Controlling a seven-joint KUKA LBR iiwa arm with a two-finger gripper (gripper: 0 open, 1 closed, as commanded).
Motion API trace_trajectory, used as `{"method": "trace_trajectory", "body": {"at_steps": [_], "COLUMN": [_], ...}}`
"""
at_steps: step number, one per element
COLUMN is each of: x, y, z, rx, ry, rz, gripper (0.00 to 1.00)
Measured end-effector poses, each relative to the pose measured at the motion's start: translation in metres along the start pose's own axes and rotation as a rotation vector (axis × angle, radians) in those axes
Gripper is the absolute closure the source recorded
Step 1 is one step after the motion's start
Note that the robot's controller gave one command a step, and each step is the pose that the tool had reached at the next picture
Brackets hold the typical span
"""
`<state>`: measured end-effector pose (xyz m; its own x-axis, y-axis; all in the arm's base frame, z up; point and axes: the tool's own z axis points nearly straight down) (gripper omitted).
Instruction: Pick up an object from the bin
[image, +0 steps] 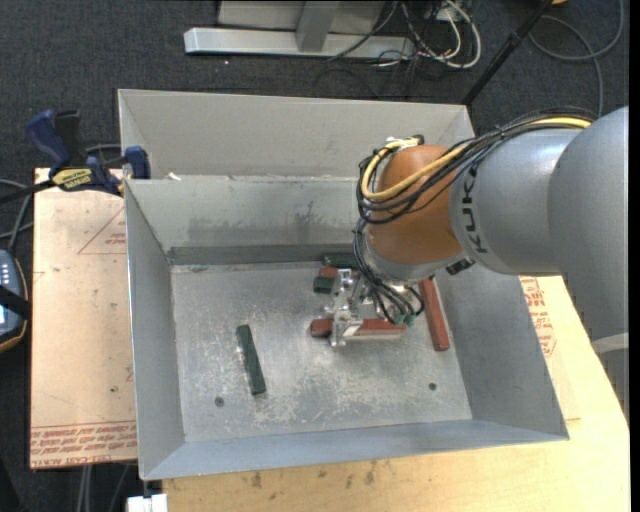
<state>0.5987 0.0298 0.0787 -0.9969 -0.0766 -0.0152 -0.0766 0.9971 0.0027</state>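
Note:
My gripper (341, 328) reaches down near the middle of the bin floor, right of centre, its metal fingertips at the left end of a short red-brown block (372, 327) that lies flat. The fingertips look close together at that end of the block, but I cannot make out whether they clamp it. A longer red-brown bar (436, 318) lies just right of the gripper, running front to back. A small dark piece (328, 282) sits just behind the gripper by the back wall.
A dark green flat bar (251, 359) lies alone on the left half of the bin floor. The arm with its orange cover and cables hangs over the bin's right rear part.

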Motion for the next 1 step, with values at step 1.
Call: {"method": "trace_trajectory", "body": {"at_steps": [1], "x": [-0.0205], "y": [0.0127], "z": [-0.1993], "rx": [0.001], "ry": [0.006], "rz": [-0.092], "gripper": [1.00]}}
